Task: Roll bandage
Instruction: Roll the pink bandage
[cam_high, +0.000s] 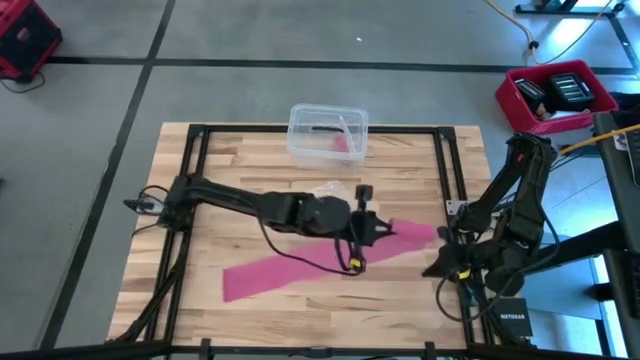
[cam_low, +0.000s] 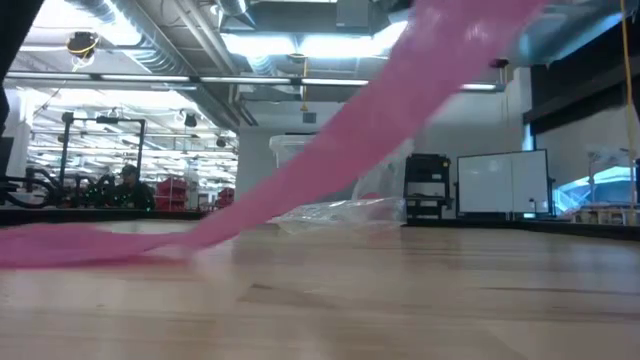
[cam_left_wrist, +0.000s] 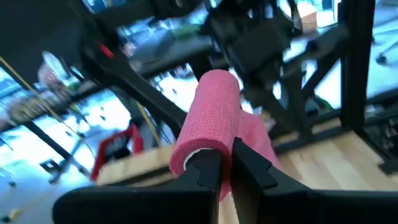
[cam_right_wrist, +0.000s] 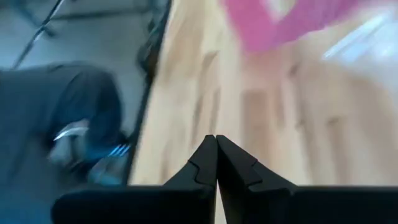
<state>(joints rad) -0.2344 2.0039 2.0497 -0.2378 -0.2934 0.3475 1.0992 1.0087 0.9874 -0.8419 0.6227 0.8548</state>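
Note:
The pink bandage (cam_high: 290, 268) is partly rolled. Its rolled end (cam_left_wrist: 208, 118) is lifted above the table's middle, and my left gripper (cam_left_wrist: 227, 167) is shut on it. From there the unrolled strip (cam_low: 300, 175) slants down to the table, where its free end (cam_low: 80, 245) lies flat toward the near left. My right gripper (cam_right_wrist: 216, 155) is shut on nothing and hangs over the table's right edge (cam_high: 432, 270), apart from the bandage. My left gripper pinches the roll's near end (cam_left_wrist: 198, 155) between its two fingers, and the rest of the roll sticks out beyond the fingertips. The fingers come nearly level from the table's left. The roll is lifted clear, and the strip runs down from it in a fairly straight line.
A clear plastic box (cam_high: 328, 133) with pink items inside stands at the far edge. A crumpled clear wrapper (cam_low: 340, 212) lies in front of it, near the left arm. A red bin (cam_high: 555, 95) sits on the floor beyond the far right corner.

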